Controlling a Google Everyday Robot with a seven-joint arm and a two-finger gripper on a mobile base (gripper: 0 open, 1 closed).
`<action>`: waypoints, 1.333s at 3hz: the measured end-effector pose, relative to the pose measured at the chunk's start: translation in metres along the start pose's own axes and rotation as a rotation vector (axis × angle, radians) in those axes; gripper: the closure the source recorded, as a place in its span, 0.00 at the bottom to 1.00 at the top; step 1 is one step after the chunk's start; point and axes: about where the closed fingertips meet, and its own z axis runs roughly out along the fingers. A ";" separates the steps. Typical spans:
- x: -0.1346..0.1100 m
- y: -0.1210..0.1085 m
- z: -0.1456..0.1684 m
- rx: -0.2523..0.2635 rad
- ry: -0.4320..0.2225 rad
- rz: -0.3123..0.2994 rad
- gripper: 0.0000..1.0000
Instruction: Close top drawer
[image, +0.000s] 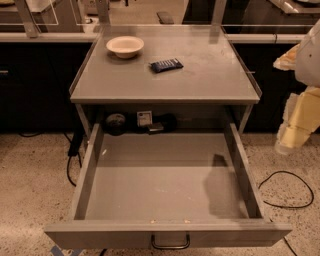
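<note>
Gripper: the gripper (284, 144) is the pale lower end of the arm at the right edge. It hangs over the floor beside the drawer's right wall and apart from it.
Gripper state: fully open; it touches nothing that shows.
Arm: the cream-and-white arm (302, 112) comes down from the upper right, its upper part cut off by the frame.
Top drawer: the top drawer (150, 185) stands far out toward the camera, with a dark shadow on the right of its floor.
Handle: the dark wire handle (170, 243) sits at the centre of the front panel, its lower edge just above the bottom of the frame.
Hard to make out: dark round things (116, 123) sit in the recess behind the drawer.
Cabinet top: the cabinet top (210, 80) carries a pale bowl (125, 46) and a dark blue packet (166, 65), set apart from each other.
Floor: a black cable (287, 192) loops to the right of the drawer.
</note>
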 end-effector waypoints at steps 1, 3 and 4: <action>0.000 0.000 0.000 0.000 0.000 0.000 0.00; 0.000 0.000 0.000 0.000 0.000 0.000 0.38; 0.000 0.000 0.000 0.000 0.000 0.000 0.62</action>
